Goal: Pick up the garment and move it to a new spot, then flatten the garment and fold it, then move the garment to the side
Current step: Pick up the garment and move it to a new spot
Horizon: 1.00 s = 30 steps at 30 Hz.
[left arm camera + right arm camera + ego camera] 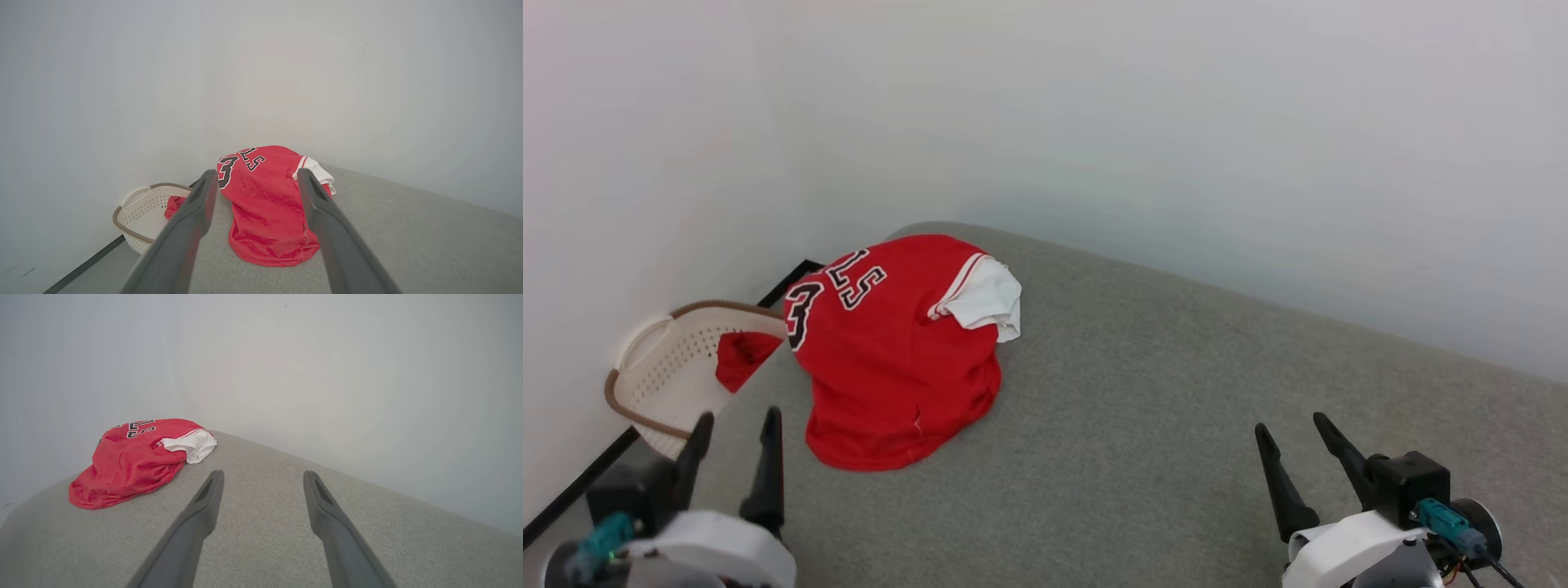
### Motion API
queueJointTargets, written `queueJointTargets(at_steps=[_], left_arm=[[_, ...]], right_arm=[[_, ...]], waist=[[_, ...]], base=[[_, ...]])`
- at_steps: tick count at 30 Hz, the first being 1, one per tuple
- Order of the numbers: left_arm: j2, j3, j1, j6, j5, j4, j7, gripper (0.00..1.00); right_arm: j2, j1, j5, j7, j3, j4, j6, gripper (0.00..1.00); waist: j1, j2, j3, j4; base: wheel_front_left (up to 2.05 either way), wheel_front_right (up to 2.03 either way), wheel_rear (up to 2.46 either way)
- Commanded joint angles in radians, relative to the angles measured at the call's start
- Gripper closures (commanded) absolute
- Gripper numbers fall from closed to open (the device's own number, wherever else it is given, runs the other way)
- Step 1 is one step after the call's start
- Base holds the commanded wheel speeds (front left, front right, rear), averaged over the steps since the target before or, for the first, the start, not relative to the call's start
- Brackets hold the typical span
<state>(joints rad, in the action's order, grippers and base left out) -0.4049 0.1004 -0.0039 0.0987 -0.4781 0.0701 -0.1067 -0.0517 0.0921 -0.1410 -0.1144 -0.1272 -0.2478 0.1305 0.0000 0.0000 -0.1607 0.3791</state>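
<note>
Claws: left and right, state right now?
Left claw: open, empty, short of the garment.
Right claw: open, empty.

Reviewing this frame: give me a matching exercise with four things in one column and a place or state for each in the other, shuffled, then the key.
Things
1. jersey
2. basket
3. left gripper
4. right gripper

Places and states
A. jaws open, over bare cushion, lower right of the head view
B. by the wall, left of the cushion, red cloth in it
C. crumpled heap on the cushion
D. jaws open, lower left of the head view, near the basket

Pairs: 1-C, 2-B, 3-D, 4-A
</note>
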Motion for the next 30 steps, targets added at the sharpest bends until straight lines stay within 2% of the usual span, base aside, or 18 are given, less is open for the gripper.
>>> queueJointTargets(at_steps=[1, 9, 14, 20, 30], left_arm=[[-0.003, -0.004, -0.021, -0.005, -0.01, -0.005, 0.007, 0.0], [-0.041, -0.014, -0.181, -0.064, -0.114, 0.022, 0.166, 0.0], [-0.077, -0.039, -0.325, -0.099, -0.191, 0.08, 0.278, 0.0], [-0.115, -0.052, -0.504, -0.119, -0.275, 0.201, 0.426, 0.0], [-0.164, -0.005, -0.726, -0.137, -0.323, 0.442, 0.67, 0.0]], right_arm=[[0.002, 0.005, 0.014, 0.0, 0.006, 0.002, 0.0, 0.0], [0.001, 0.027, 0.055, 0.041, 0.018, 0.046, 0.0, 0.0], [-0.029, 0.075, 0.078, 0.074, 0.023, 0.107, 0.0, 0.0], [-0.061, 0.133, 0.091, 0.108, 0.034, 0.185, 0.0, 0.0], [-0.097, 0.215, 0.101, 0.153, 0.024, 0.288, 0.0, 0.0]], waist=[[0.0, 0.0, 0.015, 0.001], [0.0, 0.0, 0.105, -0.047], [0.0, 0.0, 0.234, -0.101], [0.0, 0.0, 0.38, -0.156], [0.0, 0.0, 0.574, -0.223]], base=[[0.0, 0.0, 0.0], [0.0, 0.0, 0.0], [0.0, 0.0, 0.0], [0.0, 0.0, 0.0], [0.0, 0.0, 0.0]])
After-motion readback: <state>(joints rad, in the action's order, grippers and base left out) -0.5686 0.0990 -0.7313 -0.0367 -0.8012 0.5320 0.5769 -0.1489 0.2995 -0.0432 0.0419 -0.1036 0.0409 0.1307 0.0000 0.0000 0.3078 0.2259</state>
